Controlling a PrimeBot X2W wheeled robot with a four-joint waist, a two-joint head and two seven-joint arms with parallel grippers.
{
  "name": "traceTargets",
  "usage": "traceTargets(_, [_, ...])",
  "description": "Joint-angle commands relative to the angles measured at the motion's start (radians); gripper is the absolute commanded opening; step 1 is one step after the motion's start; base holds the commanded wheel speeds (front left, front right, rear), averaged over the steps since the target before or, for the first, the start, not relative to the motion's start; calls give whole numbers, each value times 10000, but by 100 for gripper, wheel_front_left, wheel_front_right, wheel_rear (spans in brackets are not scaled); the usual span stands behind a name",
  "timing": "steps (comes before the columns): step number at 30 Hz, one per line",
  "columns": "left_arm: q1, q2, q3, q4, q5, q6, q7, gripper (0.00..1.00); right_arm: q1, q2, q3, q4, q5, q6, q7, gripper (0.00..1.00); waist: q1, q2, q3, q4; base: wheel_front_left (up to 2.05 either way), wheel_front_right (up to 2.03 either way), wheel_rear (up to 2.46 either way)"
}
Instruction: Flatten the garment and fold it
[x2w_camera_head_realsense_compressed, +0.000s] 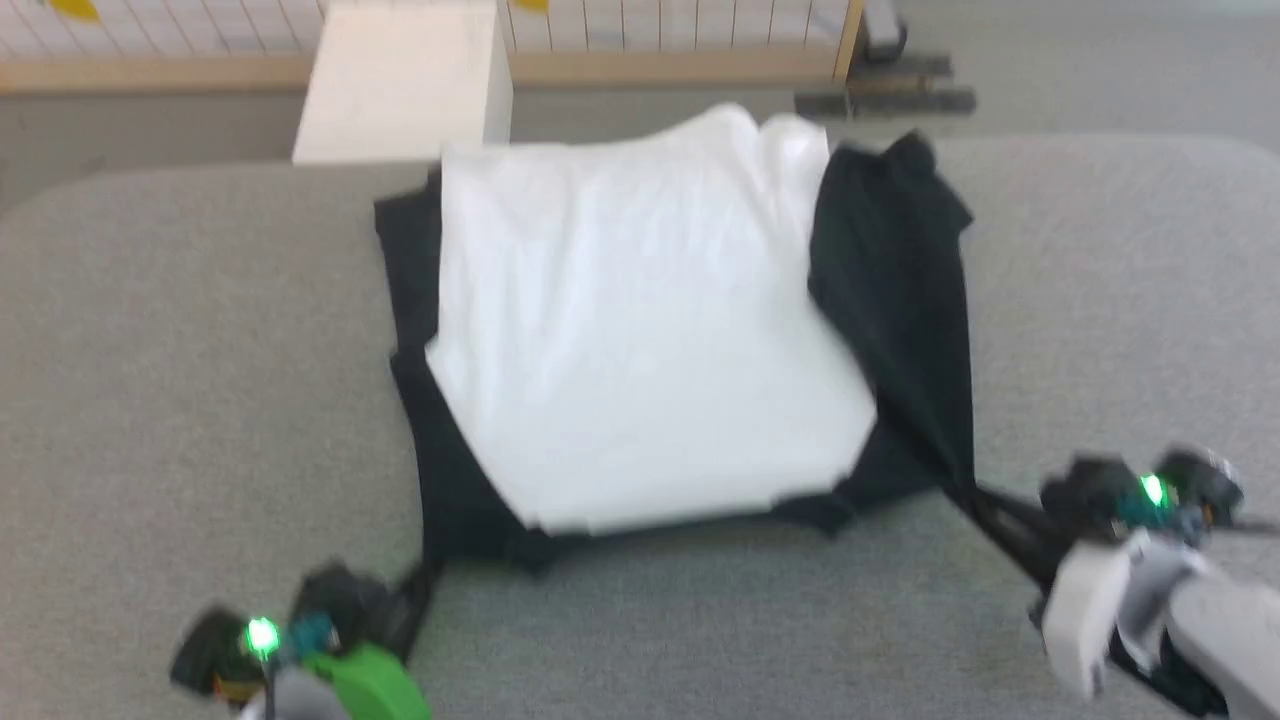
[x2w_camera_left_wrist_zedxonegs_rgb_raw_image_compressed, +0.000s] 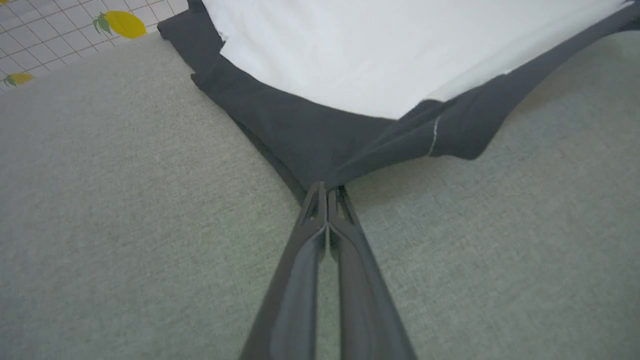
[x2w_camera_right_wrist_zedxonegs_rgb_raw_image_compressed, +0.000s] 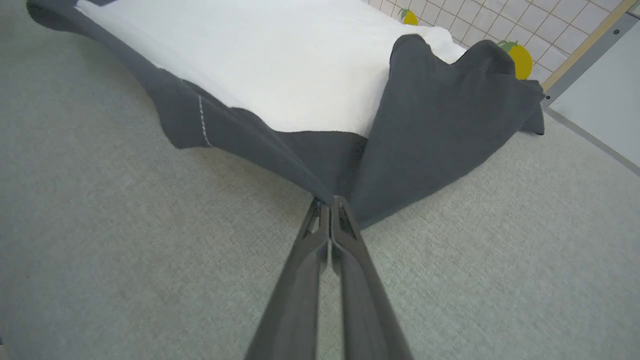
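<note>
The garment (x2w_camera_head_realsense_compressed: 640, 330) lies spread on the grey table, its white body up, black sleeves and shoulders along both sides and the near edge; no chest print shows. My left gripper (x2w_camera_head_realsense_compressed: 418, 585) is shut on the near left black corner of the garment (x2w_camera_left_wrist_zedxonegs_rgb_raw_image_compressed: 320, 145), fingertips pinching the cloth. At the near right, my right gripper (x2w_camera_head_realsense_compressed: 975, 495) is shut on the other black corner of the garment (x2w_camera_right_wrist_zedxonegs_rgb_raw_image_compressed: 345, 155). The cloth is drawn taut toward both grippers. A black sleeve (x2w_camera_head_realsense_compressed: 900, 270) lies folded over the right side.
The grey padded table (x2w_camera_head_realsense_compressed: 180, 380) stretches wide on both sides of the shirt. A pale box (x2w_camera_head_realsense_compressed: 400, 80) stands beyond the far edge, before a tiled wall with lemon prints (x2w_camera_left_wrist_zedxonegs_rgb_raw_image_compressed: 125, 24). Dark bars (x2w_camera_head_realsense_compressed: 885, 95) lie on the floor at the back right.
</note>
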Motion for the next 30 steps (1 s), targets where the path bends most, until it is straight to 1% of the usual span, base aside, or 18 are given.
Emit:
traceTargets(1, [422, 336, -93, -43, -132, 194, 163, 0, 556, -277, -307, -16, 134, -25, 76, 0, 2, 0, -1002, -102, 0, 0, 0])
traceTargets(4, [1007, 441, -567, -394, -160, 256, 555, 0, 1639, -389, -691, -208, 126, -25, 234, 0, 2, 0, -1307, -76, 0, 0, 0])
traceTargets(7, [1542, 504, -820, -696, -457, 287, 854, 0, 2742, -429, -1134, -399, 80, -25, 371, 0, 2, 0, -1506, -49, 0, 0, 0])
traceTargets(9, [1794, 565, -1061, -786, -451, 310, 1049, 0, 3478, -424, -1396, -465, 27, -25, 473, 0, 2, 0, -1591, 10, 0, 0, 0])
traceTargets(12, [2026, 512, -1341, -817, -432, 334, 1292, 0, 4326, -373, -1844, -441, -199, -25, 655, 0, 2, 0, -1590, 62, 0, 0, 0])
traceTargets(15, [2169, 391, -1389, -625, -525, 372, 1302, 0, 5101, -14, -2373, -253, -252, -25, 669, 0, 2, 0, -1545, 84, 0, 0, 0])
traceTargets(18, [2218, 253, -1432, -381, -579, 311, 1299, 0, 5494, 336, -2744, -89, -380, -25, 678, 0, 2, 0, -1533, 117, 0, 0, 0])
traceTargets(19, [2244, 166, -1396, -327, -667, 298, 1265, 16, 5560, 474, -2910, -66, -406, -25, 659, 18, 2, 0, -1534, 124, 0, 0, 0])
traceTargets(20, [2237, 101, -1321, -317, -697, 321, 1141, 100, 5602, 562, -3046, -62, -438, -25, 637, 39, 2, 0, -1544, 136, 0, 0, 0])
traceTargets(21, [2225, 36, -1204, -317, -742, 369, 977, 100, 5647, 661, -3244, -73, -457, -25, 608, 98, 2, 0, -1567, 153, 0, 0, 0])
traceTargets(22, [2210, 22, -1157, -307, -746, 379, 897, 100, 5672, 726, -3423, -103, -487, -25, 562, 100, 2, 0, -1600, 171, 0, 0, 0])
traceTargets(26, [2017, 135, -877, -380, -682, 395, 496, 100, 5857, 923, -4192, -483, -745, -25, 423, 100, 2, 0, -1777, 266, 0, 0, 0])
traceTargets(30, [1656, 581, -426, -536, -468, 647, 186, 100, 5948, 1077, -4986, -1196, -1103, -25, 319, 100, 2, 0, -1906, 286, 0, 0, 0])
